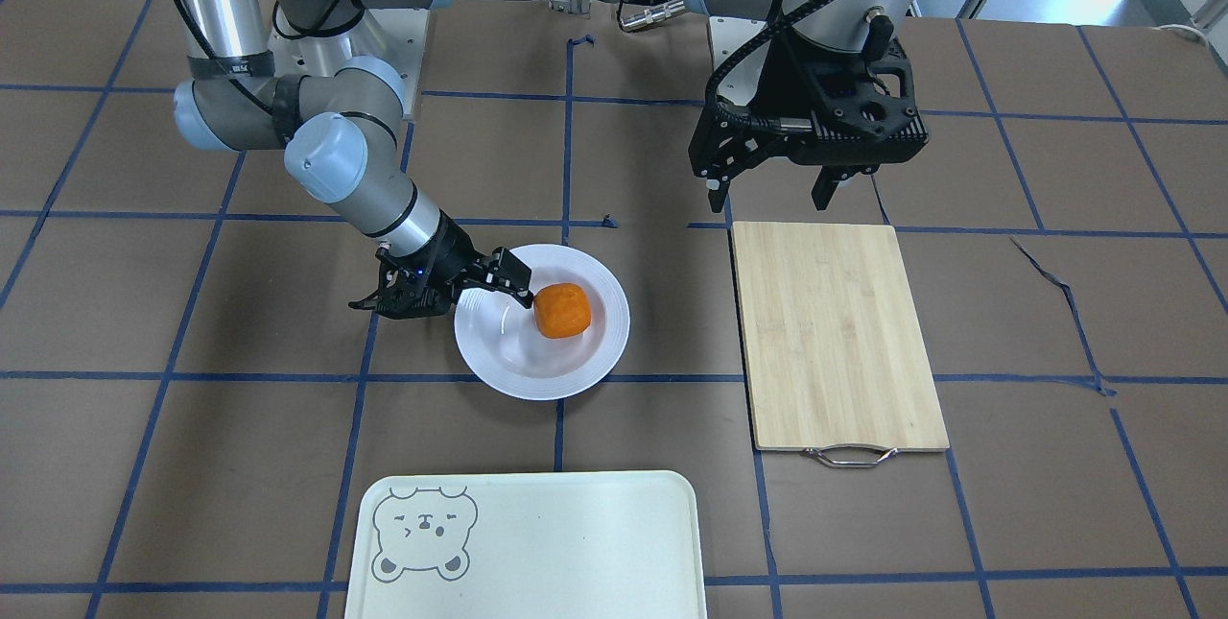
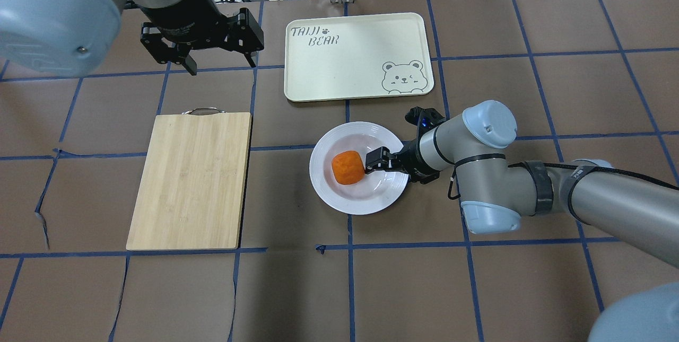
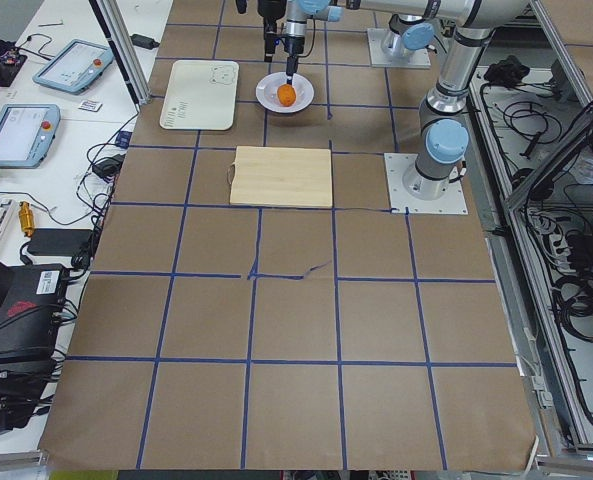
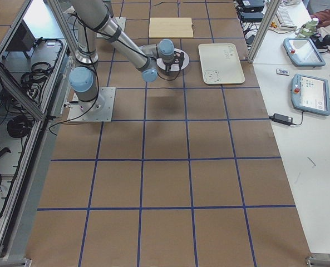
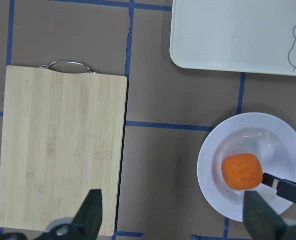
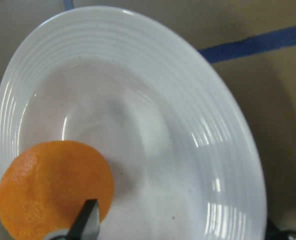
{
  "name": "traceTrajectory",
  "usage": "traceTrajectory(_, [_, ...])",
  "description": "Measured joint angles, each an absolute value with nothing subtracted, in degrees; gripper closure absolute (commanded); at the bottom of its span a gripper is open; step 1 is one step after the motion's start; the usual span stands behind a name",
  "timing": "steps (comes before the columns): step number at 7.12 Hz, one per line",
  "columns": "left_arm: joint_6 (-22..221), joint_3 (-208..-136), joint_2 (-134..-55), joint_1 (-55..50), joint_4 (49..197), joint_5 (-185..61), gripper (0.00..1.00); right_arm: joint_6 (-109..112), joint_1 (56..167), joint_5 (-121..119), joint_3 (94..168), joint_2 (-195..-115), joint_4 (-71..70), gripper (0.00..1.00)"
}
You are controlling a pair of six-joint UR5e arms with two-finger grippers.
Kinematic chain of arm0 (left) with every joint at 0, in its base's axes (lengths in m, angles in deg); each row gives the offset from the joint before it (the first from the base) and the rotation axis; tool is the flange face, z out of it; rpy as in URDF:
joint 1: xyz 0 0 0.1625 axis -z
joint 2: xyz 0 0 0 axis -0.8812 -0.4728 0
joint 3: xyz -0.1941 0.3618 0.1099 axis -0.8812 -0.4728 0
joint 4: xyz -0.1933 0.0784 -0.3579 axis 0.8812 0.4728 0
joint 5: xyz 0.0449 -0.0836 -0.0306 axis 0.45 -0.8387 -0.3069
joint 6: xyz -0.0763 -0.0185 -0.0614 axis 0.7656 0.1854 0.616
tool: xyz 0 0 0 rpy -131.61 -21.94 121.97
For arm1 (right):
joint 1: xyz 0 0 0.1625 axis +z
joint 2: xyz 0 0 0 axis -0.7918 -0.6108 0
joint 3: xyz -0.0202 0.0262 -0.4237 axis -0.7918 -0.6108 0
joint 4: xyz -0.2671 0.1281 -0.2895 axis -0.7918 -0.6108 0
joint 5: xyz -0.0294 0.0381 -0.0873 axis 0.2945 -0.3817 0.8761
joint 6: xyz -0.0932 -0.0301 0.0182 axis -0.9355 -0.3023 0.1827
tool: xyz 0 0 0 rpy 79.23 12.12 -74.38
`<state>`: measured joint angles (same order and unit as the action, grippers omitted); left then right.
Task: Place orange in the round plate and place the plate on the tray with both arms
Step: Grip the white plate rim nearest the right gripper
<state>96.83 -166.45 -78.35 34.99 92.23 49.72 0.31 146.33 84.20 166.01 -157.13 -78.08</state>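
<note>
My right hand (image 6: 183,226) is spread wide and holds nothing. One fingertip (image 6: 88,216) sits right at the side of the orange (image 2: 347,167); I cannot tell whether it touches the skin or stops just short. The other finger shows only as a dark sliver at the bottom corner of my right wrist view, out by the rim. My right arm (image 2: 480,167) reaches in low and slanted from my right, and the hand leans over the right edge of the round plate (image 2: 339,201).

The orange lies free in the plate's shallow sunken centre, a little toward the side away from my hand. The plate rests flat on the counter (image 2: 477,278), which is brown and crossed by blue tape lines (image 2: 350,278).

Past the plate, on the far side of the counter from me, lies the tray (image 2: 318,66). It is near the plate but apart from it, with bare counter between them. Its bear face (image 2: 401,77) is in the corner closest to the plate, and nothing lies on it.

To my left of the plate, with a gap between, a bamboo cutting board (image 2: 191,183) lies flat, its metal handle (image 2: 201,111) on the end away from me.

My left hand (image 2: 220,63) hangs high above the counter near that board, fingers pointing down, spread wide and holding nothing.
</note>
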Motion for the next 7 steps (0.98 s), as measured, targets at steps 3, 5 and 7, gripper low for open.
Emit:
traceTrajectory(3, [96.8,-166.5,-78.2,35.0,92.2,49.8,0.0,0.1,146.5,86.4,166.1,-157.2,-78.0,0.78])
traceTrajectory(5, [96.8,-166.5,-78.2,35.0,92.2,49.8,0.0,-0.6,146.6,88.2,166.1,-157.2,-77.9,0.92])
traceTrajectory(7, [96.8,-166.5,-78.1,35.0,92.3,49.8,0.0,-1.3,146.6,88.9,165.8,-157.3,-78.0,0.96])
